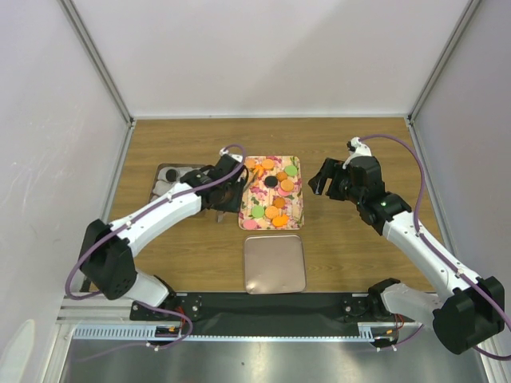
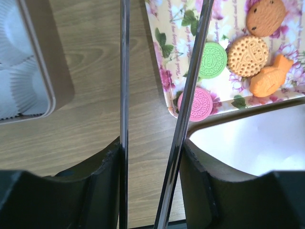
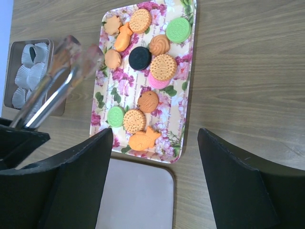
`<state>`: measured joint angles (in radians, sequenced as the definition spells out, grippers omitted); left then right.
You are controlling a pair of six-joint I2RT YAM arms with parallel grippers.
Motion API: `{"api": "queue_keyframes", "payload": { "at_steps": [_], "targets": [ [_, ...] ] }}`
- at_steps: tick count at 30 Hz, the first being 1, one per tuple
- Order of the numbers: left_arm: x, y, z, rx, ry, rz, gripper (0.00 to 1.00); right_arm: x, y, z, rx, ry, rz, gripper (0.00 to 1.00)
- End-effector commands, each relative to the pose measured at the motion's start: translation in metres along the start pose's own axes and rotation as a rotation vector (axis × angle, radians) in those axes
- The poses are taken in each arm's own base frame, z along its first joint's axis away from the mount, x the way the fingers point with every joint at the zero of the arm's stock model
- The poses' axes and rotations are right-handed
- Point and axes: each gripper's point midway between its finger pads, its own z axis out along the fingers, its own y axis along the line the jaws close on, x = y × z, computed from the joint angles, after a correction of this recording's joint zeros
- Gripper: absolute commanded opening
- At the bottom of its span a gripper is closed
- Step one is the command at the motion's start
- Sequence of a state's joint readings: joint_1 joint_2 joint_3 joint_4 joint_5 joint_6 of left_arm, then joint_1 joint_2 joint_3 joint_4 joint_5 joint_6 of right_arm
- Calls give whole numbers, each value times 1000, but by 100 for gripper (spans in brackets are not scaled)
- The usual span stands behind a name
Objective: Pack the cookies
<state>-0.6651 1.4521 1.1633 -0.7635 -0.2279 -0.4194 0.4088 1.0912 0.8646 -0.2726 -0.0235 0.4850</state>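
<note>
Currently the left gripper [image 1: 226, 191] is clamped on a pair of metal tongs [image 2: 124, 95], fingers pressing the handles. The blades stand apart with nothing visible between them. They reach over the table [image 1: 359, 255] toward the left edge of the tray [image 3: 175, 104]; the tips are blurred, so I can't tell if they touch anything. The right gripper [image 1: 323, 179] has its jaws wide apart and holds nothing. It hovers just right of the tray, clear of it.

Around, left to right:
- Box [image 2: 52, 71] of white paper cups [image 3: 28, 71] sits left of the tongs, with a strip of table between it and the tray.
- Except for a black one in the box, cookies all lie on the floral tray: mostly orange, a few green, one black, one pink at the front left corner, another partly under an orange cookie.
- Square metal lid [image 1: 274, 263] lies flat just in front of the tray, close to its near edge.
</note>
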Motion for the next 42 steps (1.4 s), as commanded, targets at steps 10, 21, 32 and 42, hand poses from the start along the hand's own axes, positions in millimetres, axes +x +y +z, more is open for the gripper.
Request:
{"api": "queue_keyframes", "payload": {
  "at_steps": [10, 21, 32, 42],
  "targets": [
    [-11, -25, 23, 31, -2, 18, 50, -13, 0, -1, 9, -40, -19, 78],
    [-6, -24, 38, 8, 19, 26, 51, -11, 1, -1, 2, -35, -18, 78],
    [-8, -24, 39, 4, 17, 25, 43, -11, 0, -1, 1, -33, -18, 78],
    [-21, -19, 19, 1, -28, 34, 35, -12, 1, -2, -1, -37, -18, 78]
  ]
}}
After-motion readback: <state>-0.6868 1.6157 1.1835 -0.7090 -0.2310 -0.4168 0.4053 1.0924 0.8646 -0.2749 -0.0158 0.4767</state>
